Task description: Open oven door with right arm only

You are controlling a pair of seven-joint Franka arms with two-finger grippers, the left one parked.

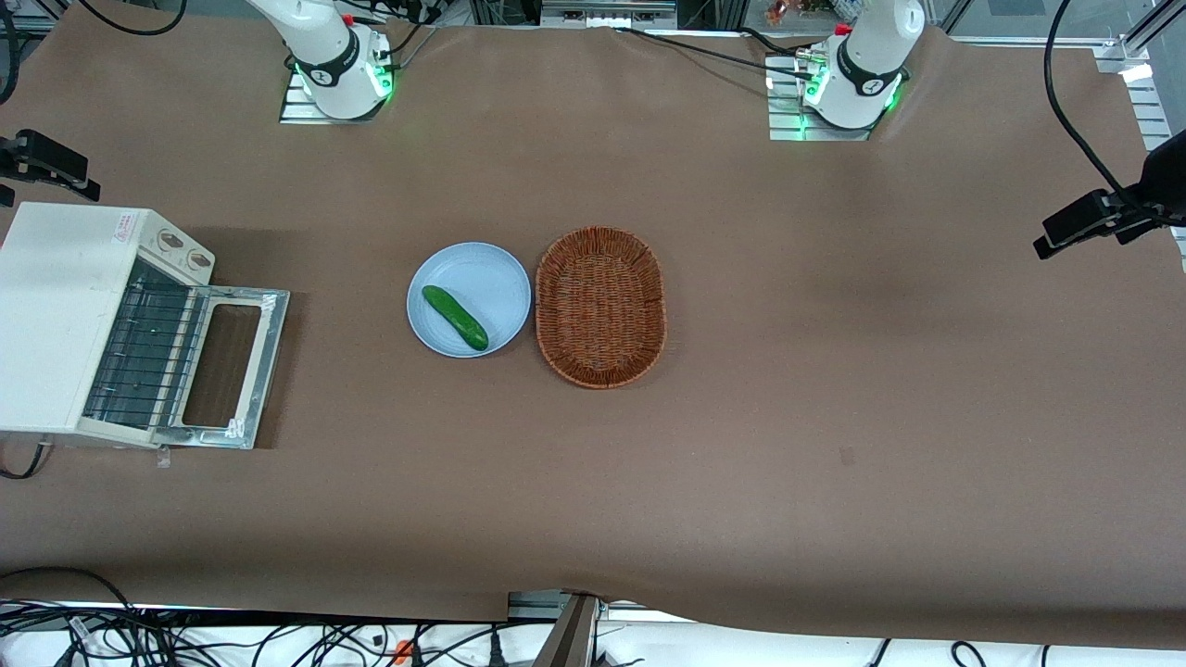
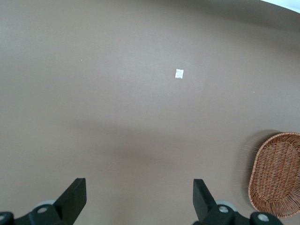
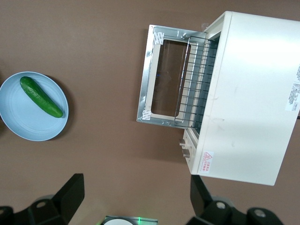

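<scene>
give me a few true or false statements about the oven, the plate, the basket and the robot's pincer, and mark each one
1. The oven door lies folded down flat. True.
2. The cucumber lies in the basket. False: it lies on the blue plate, beside the basket.
3. The pincer grips the door. False: it is open, high above the table, holding nothing.
4. A wire rack shows inside the oven. True.
5. The basket holds fruit. False: nothing shows in it.
</scene>
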